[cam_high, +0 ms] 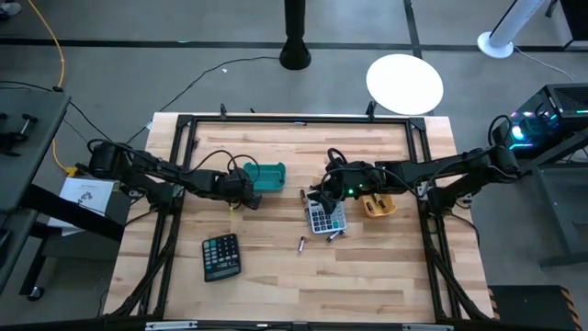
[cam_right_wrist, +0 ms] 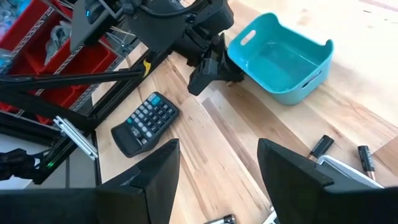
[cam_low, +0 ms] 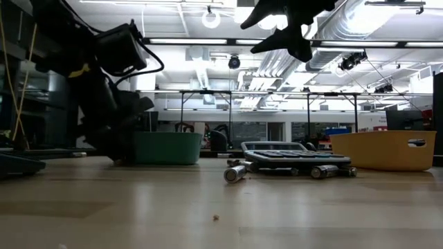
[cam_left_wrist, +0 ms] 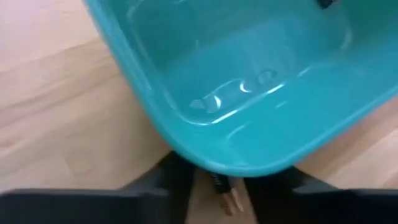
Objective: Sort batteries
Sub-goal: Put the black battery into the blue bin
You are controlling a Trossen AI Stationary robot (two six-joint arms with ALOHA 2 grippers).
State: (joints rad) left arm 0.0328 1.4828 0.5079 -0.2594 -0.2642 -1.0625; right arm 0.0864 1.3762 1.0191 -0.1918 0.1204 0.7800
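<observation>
My left gripper (cam_high: 244, 191) is low at the near left corner of the teal tray (cam_high: 267, 176), fingers pointing down; in the left wrist view a small dark and coppery battery (cam_left_wrist: 226, 191) shows between its fingers, just outside the tray's rim (cam_left_wrist: 217, 163). My right gripper (cam_right_wrist: 217, 177) is open and raised above the grey calculator (cam_high: 326, 219), touching nothing. Loose batteries (cam_high: 301, 244) lie on the wood near that calculator (cam_high: 335, 236) (cam_high: 301, 195) and show in the low view (cam_low: 235, 173) (cam_low: 325, 171). The yellow tray (cam_high: 377, 204) stands to the right of the calculator. My left gripper has the battery (cam_left_wrist: 226, 191) between its two fingers (cam_left_wrist: 177, 183), coming from above and pointing down beside the teal tray's outer wall. Which part of the battery the fingers are on does not show, but it is on the table.
A dark calculator (cam_high: 220, 256) lies on the near left of the table, also seen in the right wrist view (cam_right_wrist: 144, 121). A black frame (cam_high: 294, 119) runs around the work area. Bare wood stretches along the near edge.
</observation>
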